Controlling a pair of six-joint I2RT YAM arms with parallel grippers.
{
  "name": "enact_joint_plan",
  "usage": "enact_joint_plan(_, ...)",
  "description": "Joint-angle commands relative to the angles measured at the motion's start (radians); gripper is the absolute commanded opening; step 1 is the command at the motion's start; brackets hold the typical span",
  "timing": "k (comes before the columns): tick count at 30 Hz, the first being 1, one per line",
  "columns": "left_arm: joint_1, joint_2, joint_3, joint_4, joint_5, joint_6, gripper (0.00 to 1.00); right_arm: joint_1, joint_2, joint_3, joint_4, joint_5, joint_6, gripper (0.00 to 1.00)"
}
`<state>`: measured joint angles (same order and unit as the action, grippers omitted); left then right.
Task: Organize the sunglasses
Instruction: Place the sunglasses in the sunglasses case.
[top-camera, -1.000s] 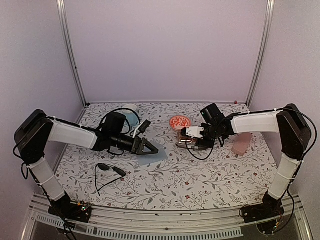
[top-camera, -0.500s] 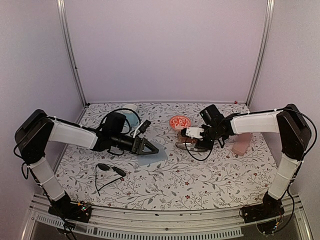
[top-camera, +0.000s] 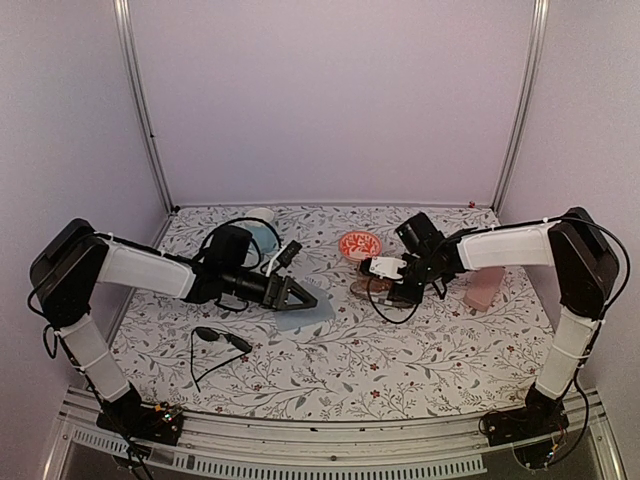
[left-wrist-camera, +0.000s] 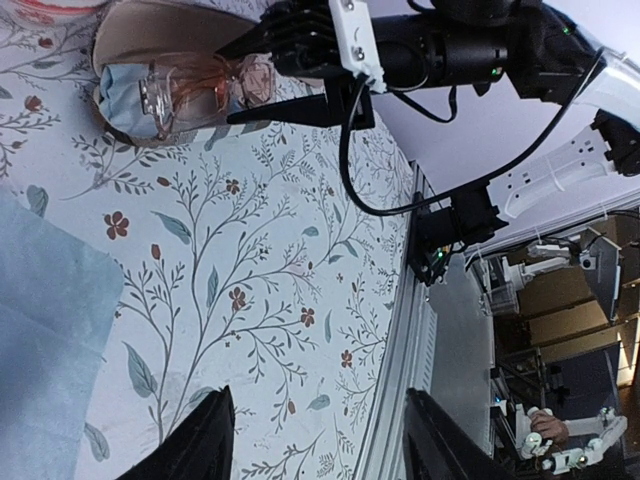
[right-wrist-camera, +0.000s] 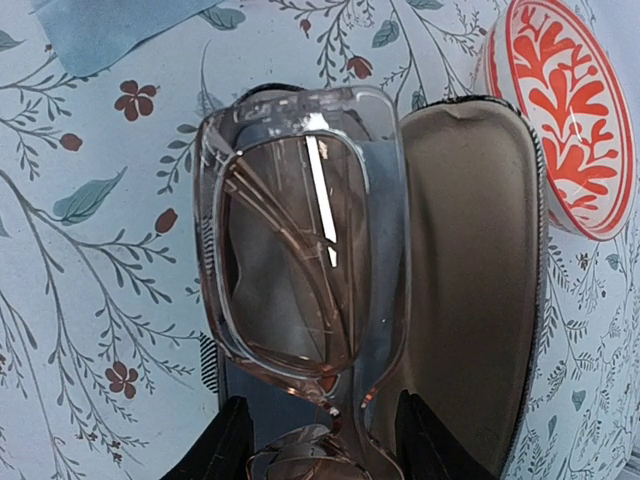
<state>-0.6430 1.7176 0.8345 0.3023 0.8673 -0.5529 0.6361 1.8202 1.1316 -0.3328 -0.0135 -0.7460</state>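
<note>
Black sunglasses (top-camera: 222, 338) are lying nearest us on the counter (top-camera: 400, 370), arms unfolded, with neither arm touching them. Beyond them our left arm is reaching low and level toward the middle, the left pincer (top-camera: 303, 297) spread and empty at the blue cloth (top-camera: 312, 314). Farther back, our right arm is stretching leftward with its wrist bent down, the right pincer (right-wrist-camera: 318, 435) pinching the folded pink glasses (right-wrist-camera: 300, 230) over the open brown case (right-wrist-camera: 470, 250). Over the last second that wrist has been edging lower and leftward, so we are probably seating this pair, while the black pair is waiting.
</note>
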Motion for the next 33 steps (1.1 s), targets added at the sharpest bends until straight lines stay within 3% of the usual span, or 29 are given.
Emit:
enact_joint_plan(1, 0.005, 0.01, -0.017, 0.032, 0.01, -0.004, 0.58, 0.009, 0.032, -0.009, 0.009, 0.009, 0.052, 0.3)
enact_joint_plan(22, 0.003, 0.017, -0.018, 0.038, 0.012, -0.008, 0.58, 0.023, 0.027, -0.042, 0.03, -0.016, 0.127, 0.36)
enact_joint_plan(33, 0.003, 0.017, -0.021, 0.04, 0.01, -0.007, 0.58, 0.033, 0.027, -0.04, 0.026, -0.02, 0.126, 0.44)
